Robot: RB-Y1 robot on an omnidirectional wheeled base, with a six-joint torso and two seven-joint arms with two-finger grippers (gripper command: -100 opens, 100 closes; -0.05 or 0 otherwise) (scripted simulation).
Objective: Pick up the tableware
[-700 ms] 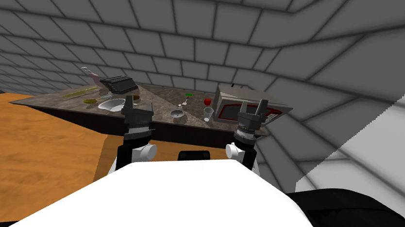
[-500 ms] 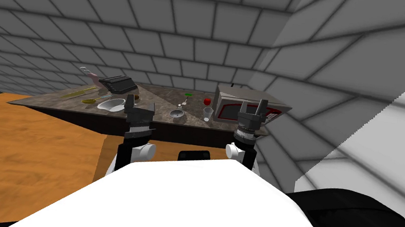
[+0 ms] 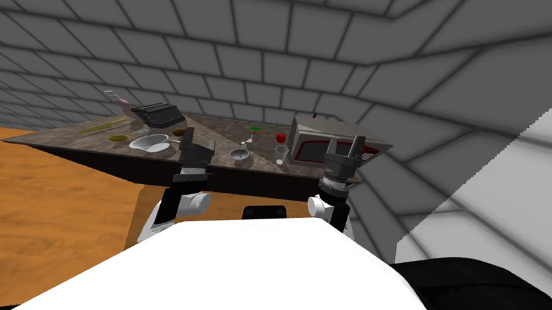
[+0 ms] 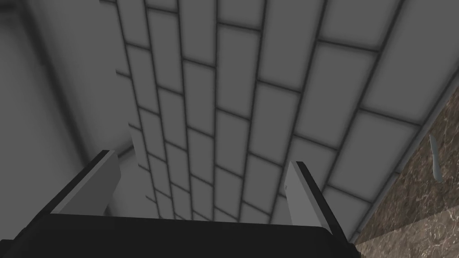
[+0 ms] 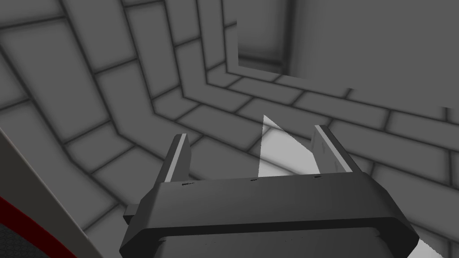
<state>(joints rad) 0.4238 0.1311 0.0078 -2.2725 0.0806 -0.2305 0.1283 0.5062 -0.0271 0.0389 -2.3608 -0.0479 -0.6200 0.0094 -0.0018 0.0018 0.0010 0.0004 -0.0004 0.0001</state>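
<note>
Bowl (image 3: 151,142) lies on counter (image 3: 70,136), just left of left gripper (image 3: 197,144).

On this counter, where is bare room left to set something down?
Bare: on the counter, the near-left corner in front of the long yellow utensil, and the middle stretch between the dark boxy object and the green item. Crowded: small bowl, glass and red ball cluster beside the microwave.

counter (image 3: 50,136) brown marbled | wall (image 3: 270,35) grey tiled | floor (image 3: 14,209) orange | bowl (image 3: 151,142) white
</note>
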